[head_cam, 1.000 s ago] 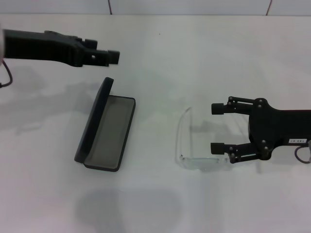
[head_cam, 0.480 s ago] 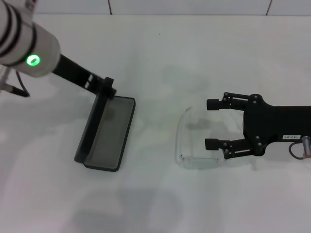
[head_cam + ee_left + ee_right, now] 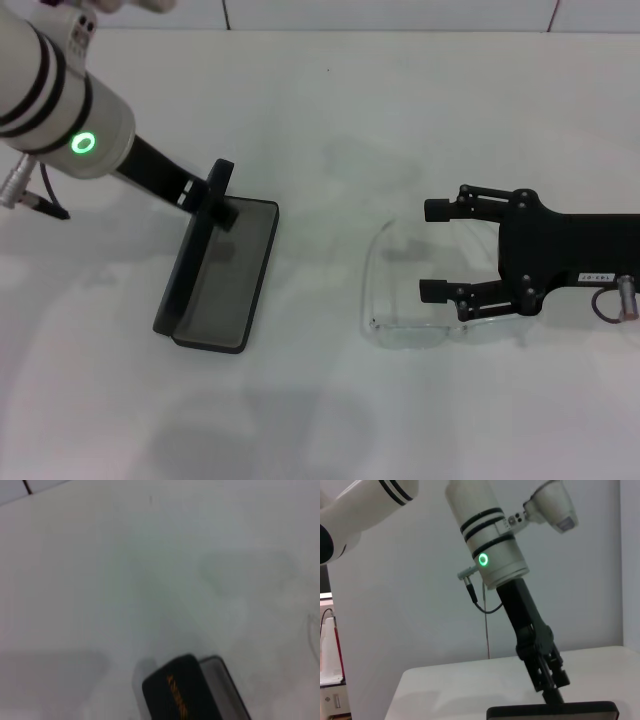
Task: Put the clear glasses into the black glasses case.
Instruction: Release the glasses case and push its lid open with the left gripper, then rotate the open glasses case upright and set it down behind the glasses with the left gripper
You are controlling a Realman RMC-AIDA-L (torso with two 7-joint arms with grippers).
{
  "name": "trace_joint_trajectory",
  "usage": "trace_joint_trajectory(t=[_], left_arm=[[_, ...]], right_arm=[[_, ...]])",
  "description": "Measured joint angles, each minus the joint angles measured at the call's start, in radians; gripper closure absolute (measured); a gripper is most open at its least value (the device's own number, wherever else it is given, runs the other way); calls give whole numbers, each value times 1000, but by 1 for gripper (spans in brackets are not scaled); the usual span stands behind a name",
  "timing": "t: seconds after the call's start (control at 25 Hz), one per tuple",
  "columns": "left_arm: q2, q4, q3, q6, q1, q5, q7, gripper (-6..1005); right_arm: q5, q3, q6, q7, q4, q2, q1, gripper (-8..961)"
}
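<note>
Above the clear glasses (image 3: 385, 300), right end effector (image 3: 437, 250) gapes wide

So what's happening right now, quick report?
Left gripper at the black hard glasses case's raised lid. Right gripper open above the clear plastic glasses. Nothing between them.

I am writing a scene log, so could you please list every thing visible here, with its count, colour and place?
Black hard clamshell glasses case: one, black with a grey lining, open on the table's left part, lid standing up along its left side; the left wrist view shows orange lettering on the lid.
Clear transparent plastic glasses: one pair, colourless, on the table right of the case.
White table: one, white, under everything.
Left gripper: one, black, on a white arm with a green light, at the far end of the case's lid.
Right gripper: one, black, open, above the glasses.
</note>
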Motion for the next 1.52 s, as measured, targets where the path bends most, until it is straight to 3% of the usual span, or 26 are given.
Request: trace_joint_trajectory(t=[0.56, 0.92, 1.52], left_arm=[[1, -156, -1, -66, -15, 27, 2, 285], [1, -176, 2, -83, -9, 28, 36, 332], [2, -165, 1, -84, -15, 27, 63, 712]], right_arm=[[0, 2, 7, 0, -6, 4, -1, 82], [0, 2, 9, 0, -6, 10, -4, 83], [0, 2, 12, 0, -6, 12, -8, 83]])
